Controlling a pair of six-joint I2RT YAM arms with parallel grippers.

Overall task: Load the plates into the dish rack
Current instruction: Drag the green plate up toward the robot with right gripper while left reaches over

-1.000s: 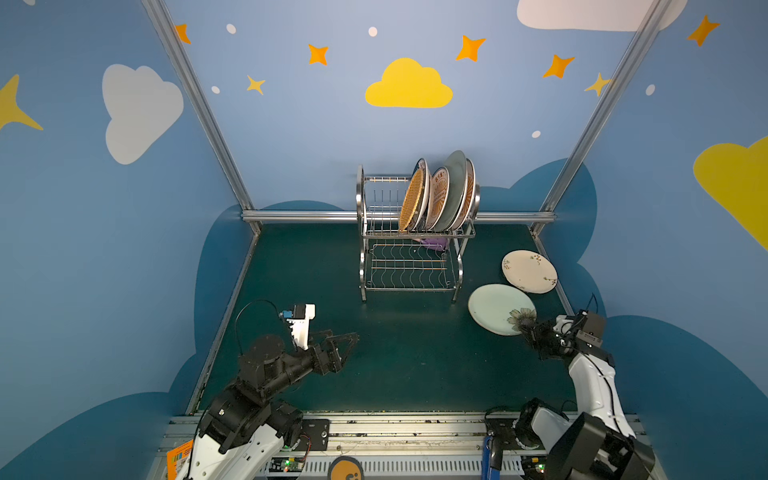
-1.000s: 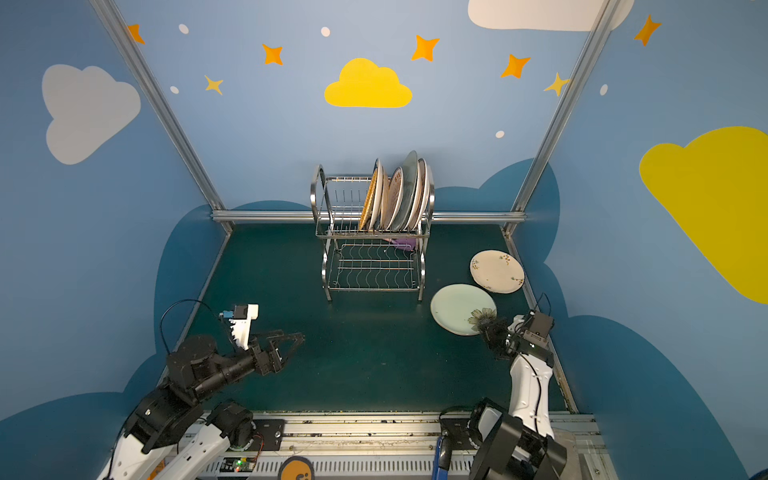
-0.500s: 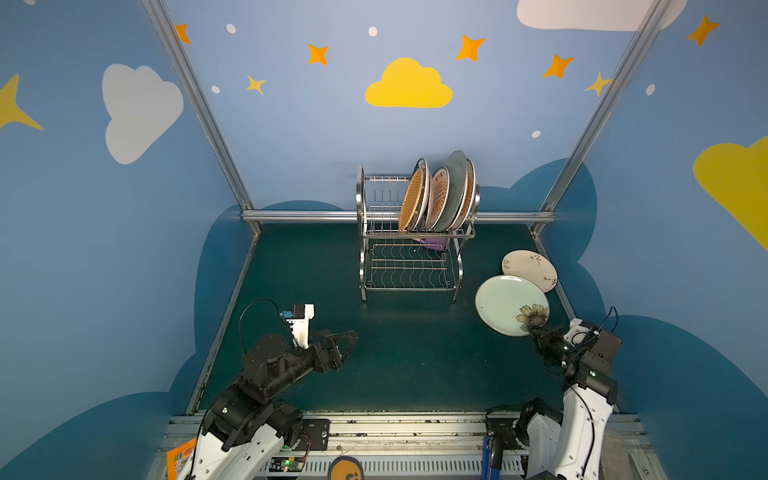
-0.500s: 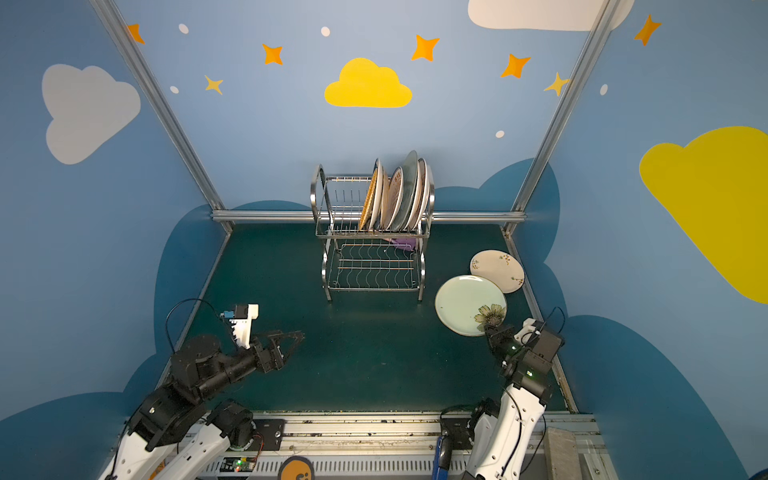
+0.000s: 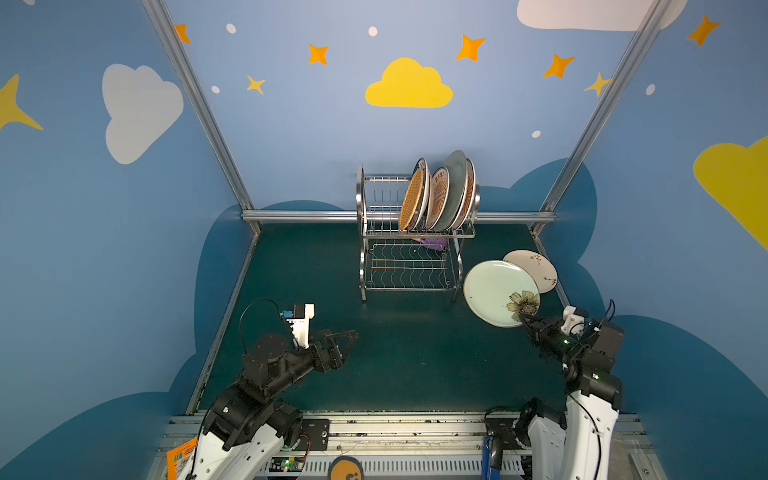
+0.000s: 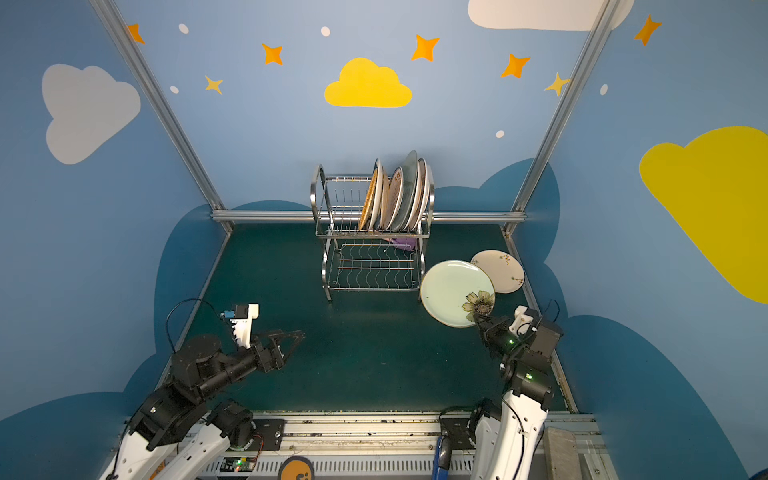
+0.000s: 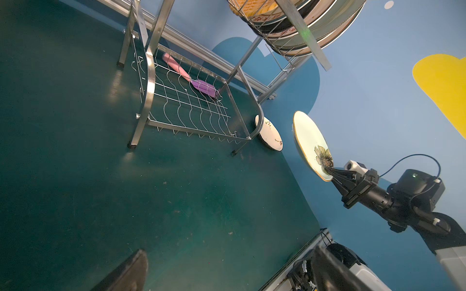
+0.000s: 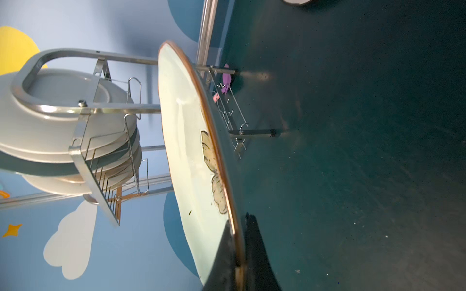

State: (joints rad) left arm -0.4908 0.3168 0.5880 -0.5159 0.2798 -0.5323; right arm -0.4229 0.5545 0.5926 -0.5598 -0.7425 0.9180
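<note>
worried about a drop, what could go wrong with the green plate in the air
The right tool pinches the pale green plate only at its rim, so the plate could pivot or slip out.
A drop could hit the cream floral plate close by.
The dish rack is full at upper right; the plate may clip the racked plates.

My right gripper [image 7: 329, 170] is black, tapered. Just behind the jaws sit a white camera block [image 7: 355, 166] and a looped black cable [image 7: 416, 154]. Farther back the right arm [image 7: 378, 196] goes from black motors, green-lit, to white shells.
</note>
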